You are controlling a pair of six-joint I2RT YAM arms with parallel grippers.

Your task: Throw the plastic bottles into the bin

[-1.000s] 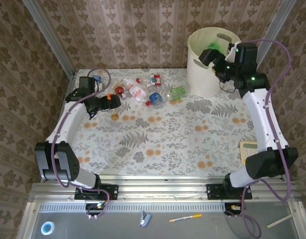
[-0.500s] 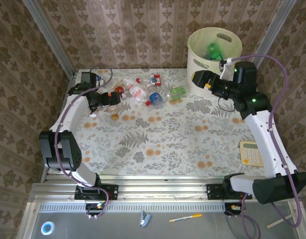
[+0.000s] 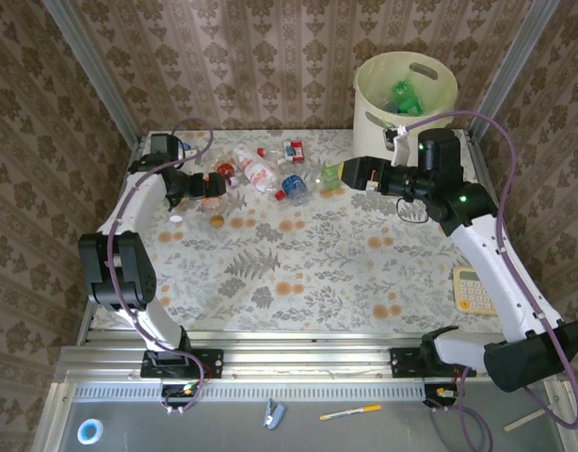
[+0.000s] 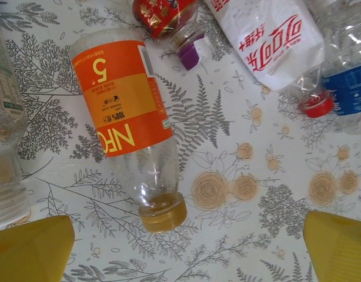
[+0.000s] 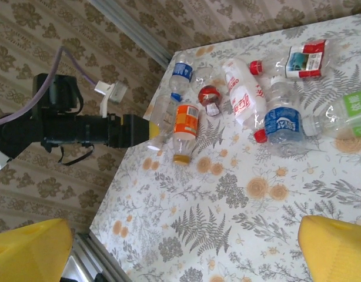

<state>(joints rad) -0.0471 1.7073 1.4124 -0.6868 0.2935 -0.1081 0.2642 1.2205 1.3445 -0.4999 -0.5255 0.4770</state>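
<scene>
Plastic bottles [image 3: 259,171] lie scattered near the bin [image 3: 366,102]. Left gripper [image 4: 186,244] hangs spread above one; right gripper [image 3: 350,173] gapes empty.

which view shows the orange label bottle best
The left wrist view: the orange-label bottle lies on its side, large and whole, with its label print and yellowish cap clear. The right wrist view shows it whole but small. The top external view gives just a speck.

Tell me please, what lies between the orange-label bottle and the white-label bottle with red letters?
In the left wrist view, a red-label bottle with a purple cap lies between their bases; toward their caps, only flowered tablecloth.
</scene>
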